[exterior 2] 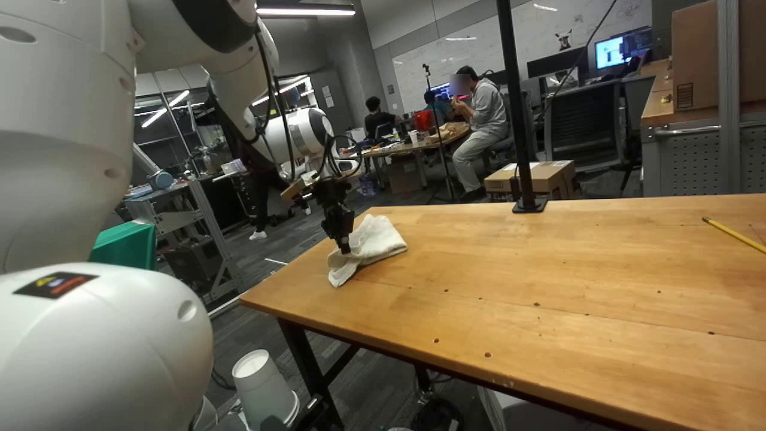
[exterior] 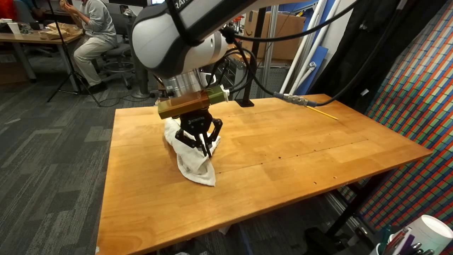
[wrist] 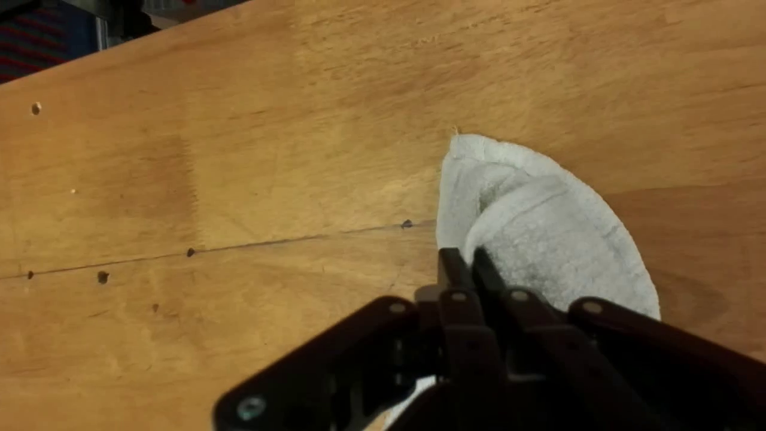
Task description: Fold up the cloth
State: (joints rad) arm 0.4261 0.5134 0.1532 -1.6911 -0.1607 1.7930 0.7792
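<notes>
The white cloth [exterior: 194, 168] was found lying rumpled on the wooden table [exterior: 283, 184], toward one end of it. The tool [exterior: 207, 153] pointed downward at the cloth, its fingers [wrist: 453, 272] drawn nearly together and pinching a fold of it. In the wrist view, an upper layer with a rounded edge lay across a lower layer; the lower layer's curved hem ran out to a corner resting on the wood. The layers were out of line with each other. Part of the cloth was hidden behind the tool. A yellow pencil [exterior 2: 735, 235] was observed on the table in both exterior views, well apart from the cloth. A black post [exterior 2: 518, 120] stood with its base near an edge of the table. In both exterior views, a seated person [exterior: 99, 24] was noted in the background, beside a desk [exterior: 21, 38].
</notes>
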